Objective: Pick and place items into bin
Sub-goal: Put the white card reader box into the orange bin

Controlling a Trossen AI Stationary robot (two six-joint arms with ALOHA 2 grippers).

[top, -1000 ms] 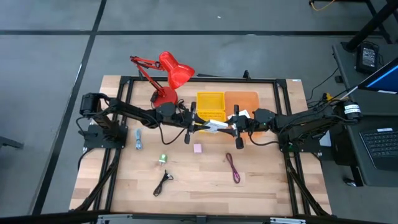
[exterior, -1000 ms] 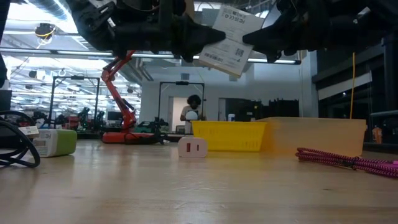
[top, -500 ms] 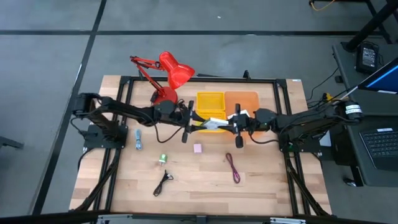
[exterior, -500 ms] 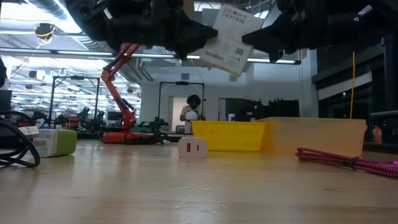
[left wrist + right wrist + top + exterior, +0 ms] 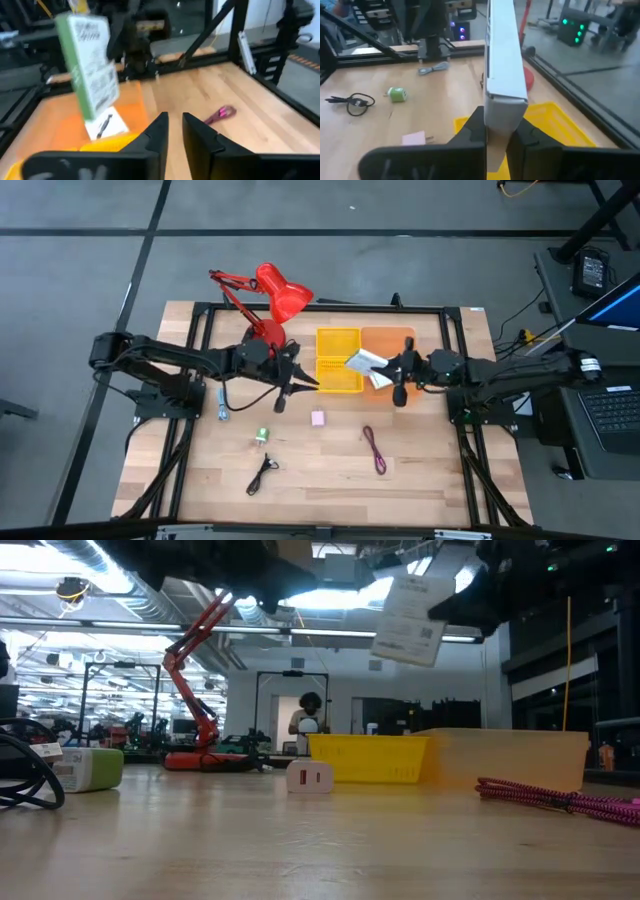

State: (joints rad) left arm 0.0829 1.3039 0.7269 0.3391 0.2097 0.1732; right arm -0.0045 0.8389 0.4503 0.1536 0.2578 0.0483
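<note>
Your right gripper [image 5: 393, 372] is pinching a flat white printed packet [image 5: 366, 363], held in the air above the 2 bins at the table's far edge, about where the yellow plastic mesh bin [image 5: 338, 345] meets the orange translucent bin [image 5: 400, 336]. From table height the packet [image 5: 409, 622] hangs tilted, well clear of both bins. The right wrist camera shows it edge-on, clamped between the 2 dark fingers [image 5: 470, 131].

Your left gripper [image 5: 285, 388] sits apart from the packet, over the table just beside the yellow bin's near left corner. Its fingers [image 5: 158, 131] stand nearly together with a narrow gap, and nothing is between them.

A second white packet [image 5: 106, 125] lies flat inside the orange bin.

On the wooden table [image 5: 420, 475] you have a small pink block [image 5: 318, 418] near the middle, a small green piece [image 5: 262, 436] and a black cord [image 5: 262, 473] toward the near left, a maroon cord [image 5: 375, 448] toward the near right, and a grey cable [image 5: 222, 404] by the left edge. The red desk lamp [image 5: 270, 298] stands at the far edge.
</note>
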